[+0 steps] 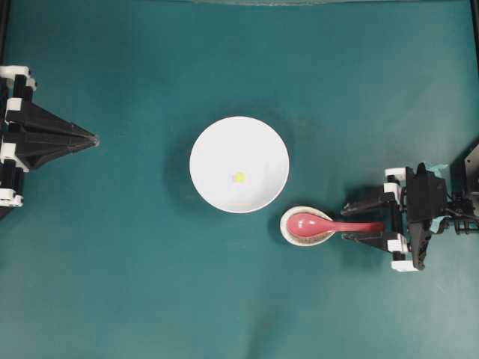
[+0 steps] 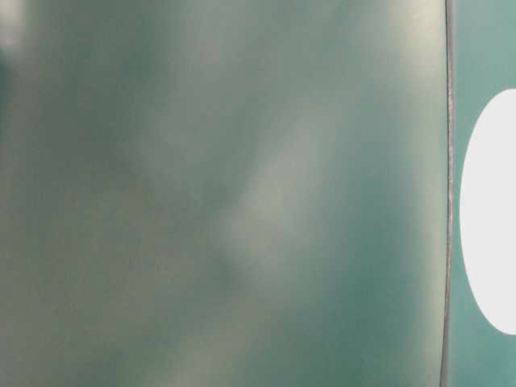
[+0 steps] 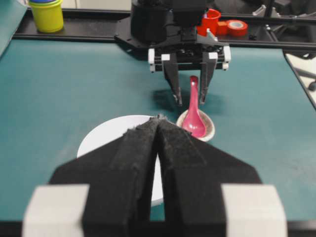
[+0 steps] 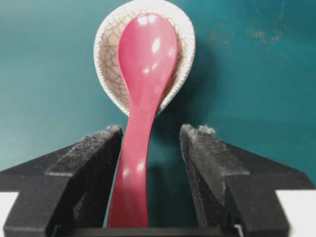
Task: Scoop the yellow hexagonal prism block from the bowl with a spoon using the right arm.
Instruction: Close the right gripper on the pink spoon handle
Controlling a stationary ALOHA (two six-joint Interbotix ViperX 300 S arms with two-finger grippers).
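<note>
With the table (image 1: pixel 135 284) as ground, the bowl (image 1: pixel 206 153) lies well ahead of the right gripper (image 1: pixel 361 220), beyond the spoon rest (image 1: pixel 287 229) and just to one side of the gripper's line of reach. Well across the table from it, the left gripper (image 1: pixel 91 139) points toward the bowl with its jaws pressed together, holding nothing.

The right gripper has its jaws spread wide and grips nothing yet. In the right wrist view the spoon (image 4: pixel 140 98) runs straight out between the two pads: the handle sits nearer one pad than the other, and whether it touches that pad cannot be told. The scoop rests in the spoon rest directly ahead of the fingertips.

The yellow block (image 1: pixel 239 177) sits alone near the middle of the bowl, farther from the gripper than the spoon's scoop.

Risks, as judged from this arrangement:
- Off-centre closing could push the handle sideways, so the scoop would pivot or slide out of the rest.
- The glossy, rounded handle may twist in the pads, leaving the scoop tilted.
- The rest, touching only the scoop, could be dragged toward the bowl, which stands just beside it.
- The block, much smaller than the scoop, may skid ahead of the spoon's lip on the smooth bowl.
</note>
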